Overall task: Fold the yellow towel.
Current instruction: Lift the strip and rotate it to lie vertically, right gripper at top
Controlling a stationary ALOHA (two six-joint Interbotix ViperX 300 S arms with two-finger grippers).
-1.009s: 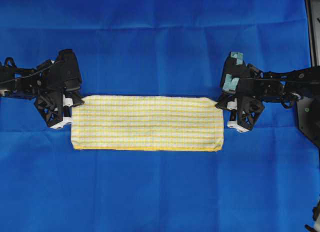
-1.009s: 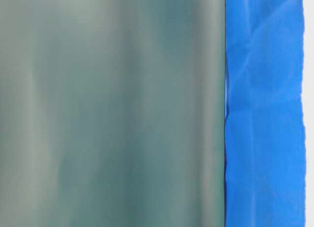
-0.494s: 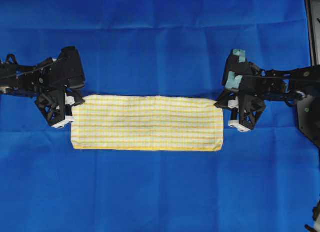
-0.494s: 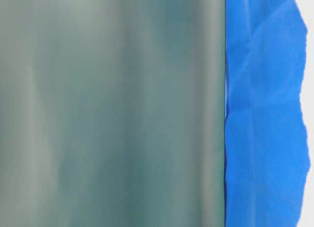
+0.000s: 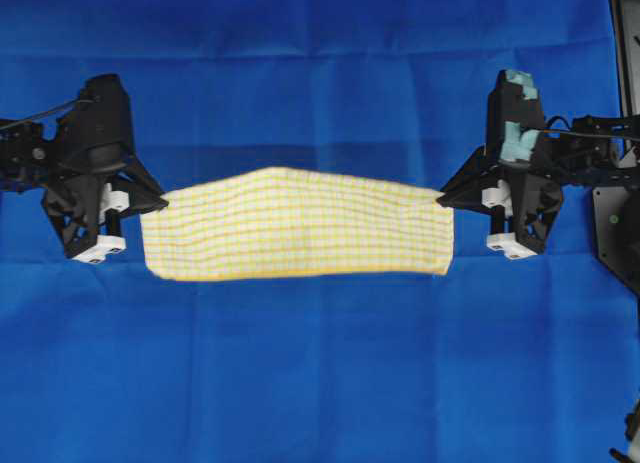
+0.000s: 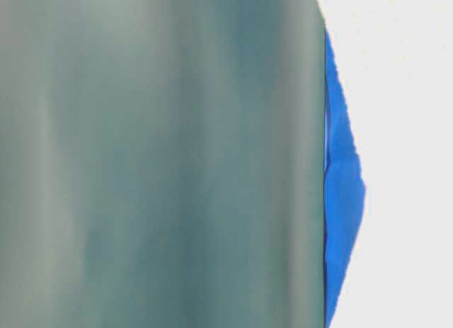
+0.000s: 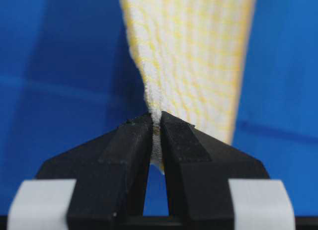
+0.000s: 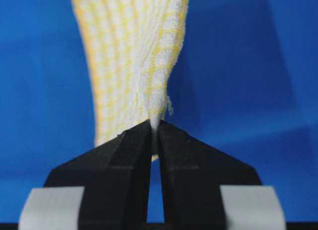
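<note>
The yellow towel, a checked strip folded lengthwise, hangs stretched between both arms above the blue cloth, its far edge raised and its near edge sagging. My left gripper is shut on its far left corner. My right gripper is shut on its far right corner. In the left wrist view the towel rises from my closed gripper. The right wrist view shows the towel pinched the same way in that gripper.
The large plain blue cloth covers the whole table under the towel. A dark frame piece stands at the right edge. The table-level view is filled by a blurred grey-green surface with a sliver of blue cloth.
Both grippers have lifted and drawn slightly outward, raising the towel's far edge off the cloth so it bows upward. In the table-level view the blue cloth has shrunk to a sliver.
</note>
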